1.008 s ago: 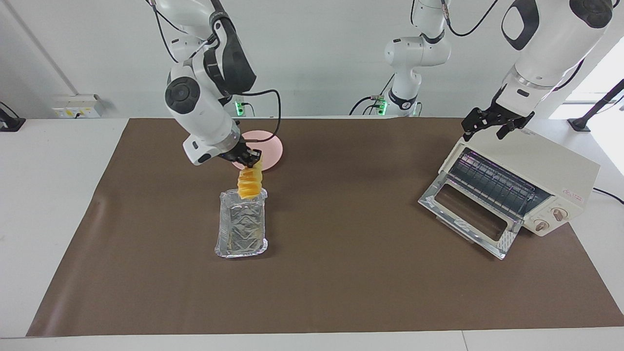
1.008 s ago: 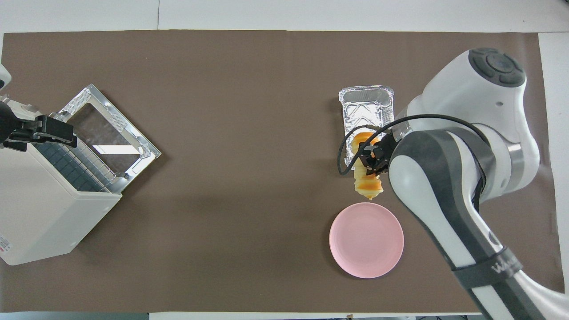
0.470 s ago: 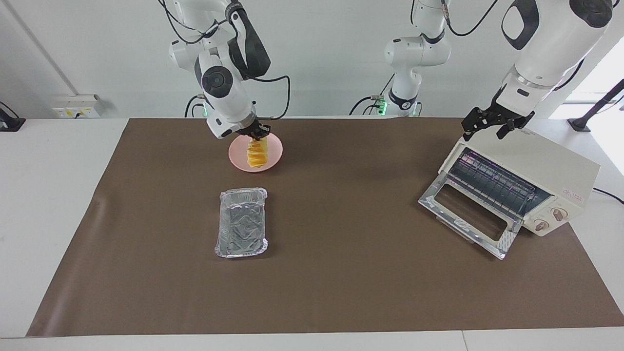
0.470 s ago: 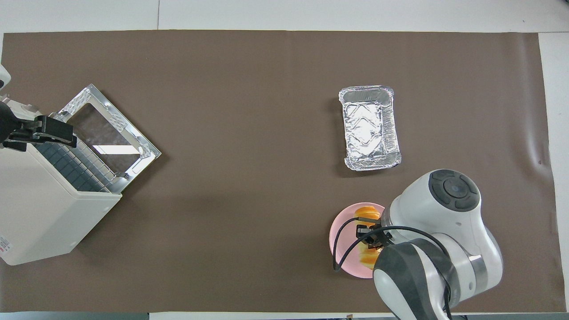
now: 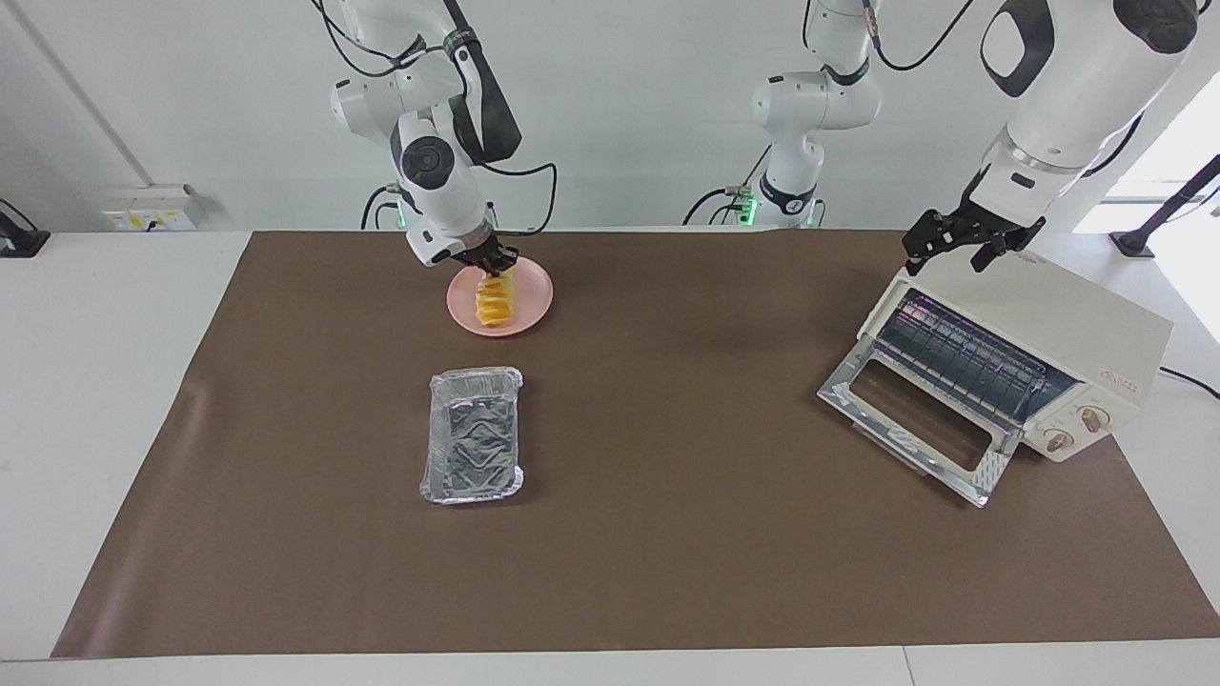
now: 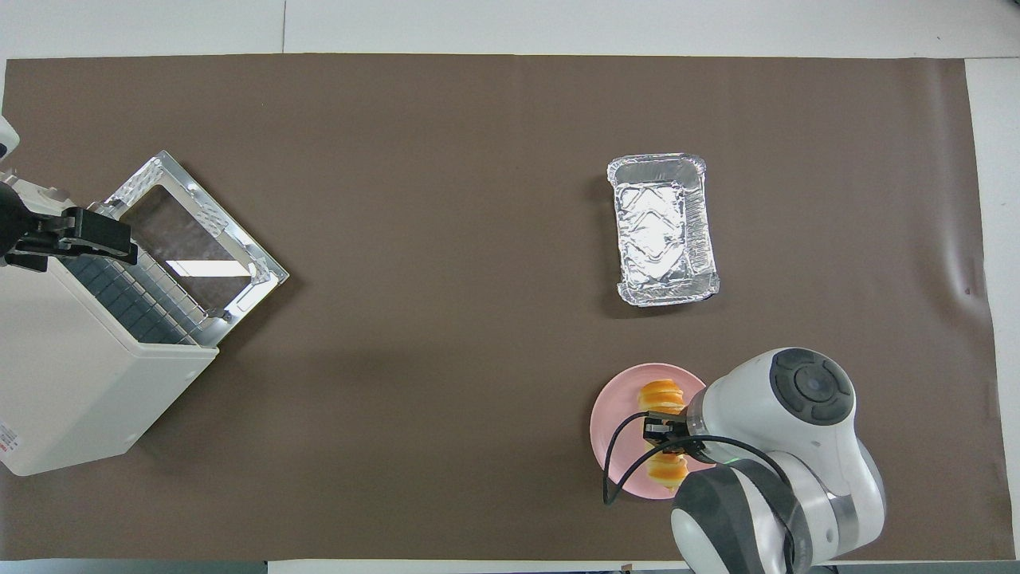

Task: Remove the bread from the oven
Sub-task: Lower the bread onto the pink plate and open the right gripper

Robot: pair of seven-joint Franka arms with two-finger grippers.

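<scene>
The golden-yellow ridged bread (image 5: 494,303) is in my right gripper (image 5: 497,267), which is shut around its middle. The bread hangs tilted over the round pink plate (image 5: 536,286), its lower end down at the plate. From overhead the bread (image 6: 661,394) shows on both sides of the right gripper (image 6: 665,431), over the plate (image 6: 607,414). The cream-white oven (image 5: 1058,329) stands at the left arm's end of the table with its glass door (image 5: 910,419) dropped open and its rack bare. My left gripper (image 5: 961,244) is open, just above the oven's top edge, and it waits.
A crinkled silver foil tray (image 5: 474,448) lies empty on the brown mat, farther from the robots than the plate; it also shows in the overhead view (image 6: 663,231). The oven (image 6: 72,375) and the left gripper (image 6: 84,239) show there too. A third arm stands at the back.
My right gripper has carried the bread from over the foil tray to the pink plate and lowered it there. The left arm has not moved.
</scene>
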